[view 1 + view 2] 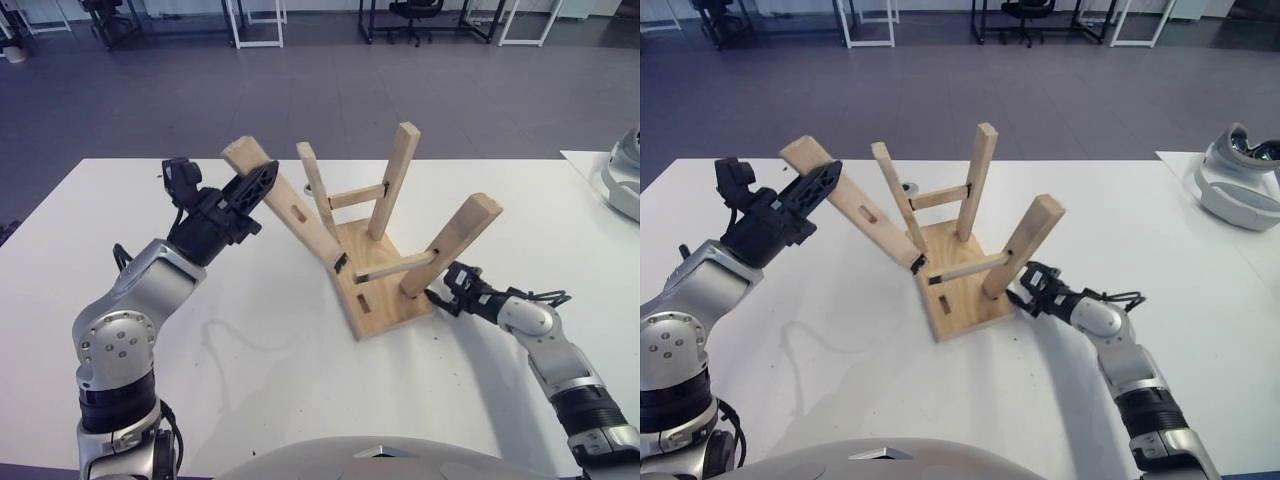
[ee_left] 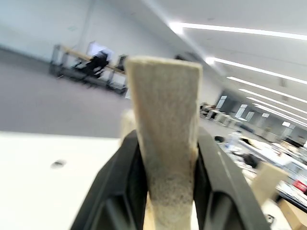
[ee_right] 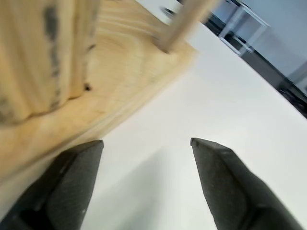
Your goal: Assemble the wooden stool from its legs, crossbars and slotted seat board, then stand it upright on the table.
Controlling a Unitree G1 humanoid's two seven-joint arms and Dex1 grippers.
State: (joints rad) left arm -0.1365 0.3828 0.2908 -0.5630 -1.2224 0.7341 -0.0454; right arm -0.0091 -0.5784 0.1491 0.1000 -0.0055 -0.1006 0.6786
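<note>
My left gripper (image 1: 252,190) pinches the top of a leg (image 1: 300,215) slanting down-right over the seat board (image 1: 385,310). My right gripper (image 1: 438,293) sits spread at the board's corner

No legible text, number, label, brand or sign in any view. Nothing readable on the stool (image 1: 385,305) (bare wood grain and dark slots, no print) nor on the desk (image 1: 300,380). Any marking on the white headset (image 1: 1238,180) at the far right too small to make out.
</note>
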